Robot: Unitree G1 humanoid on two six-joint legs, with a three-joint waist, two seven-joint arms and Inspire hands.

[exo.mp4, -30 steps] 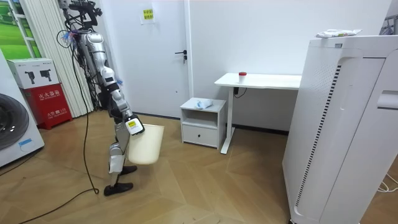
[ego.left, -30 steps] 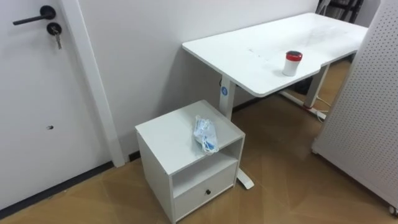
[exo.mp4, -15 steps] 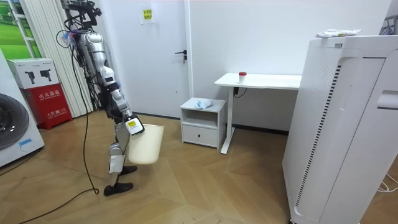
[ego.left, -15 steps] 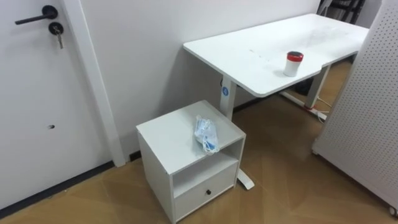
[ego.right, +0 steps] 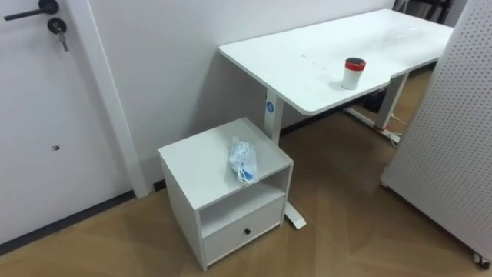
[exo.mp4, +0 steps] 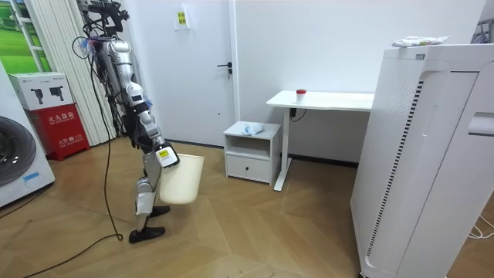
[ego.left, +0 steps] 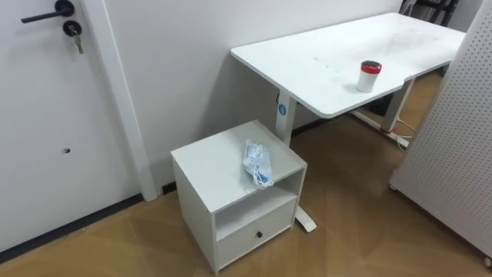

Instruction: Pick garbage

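Note:
A crumpled clear and blue plastic bag [ego.left: 257, 163] lies on top of a small white cabinet [ego.left: 207, 165], near its front right edge. A white cup with a red lid [ego.left: 370, 76] stands on the white desk [ego.left: 323, 65] behind it. In the room view I stand on the wooden floor some steps from the cabinet [exo.mp4: 251, 150], facing it. A cream bin [exo.mp4: 183, 179] hangs at my thigh from my right hand [exo.mp4: 164, 157], which is shut on its rim.
A white door [ego.left: 46, 115] with a dark handle is left of the cabinet. A white perforated panel [ego.left: 453, 146] stands at the right, seen as a tall white unit [exo.mp4: 424, 154] in the room view. A washing machine [exo.mp4: 19, 166] and red box [exo.mp4: 58, 127] are behind me.
The eye view has shifted slightly, so the cabinet and desk sit a little more to the right. In the room view my stance and the bin are the same.

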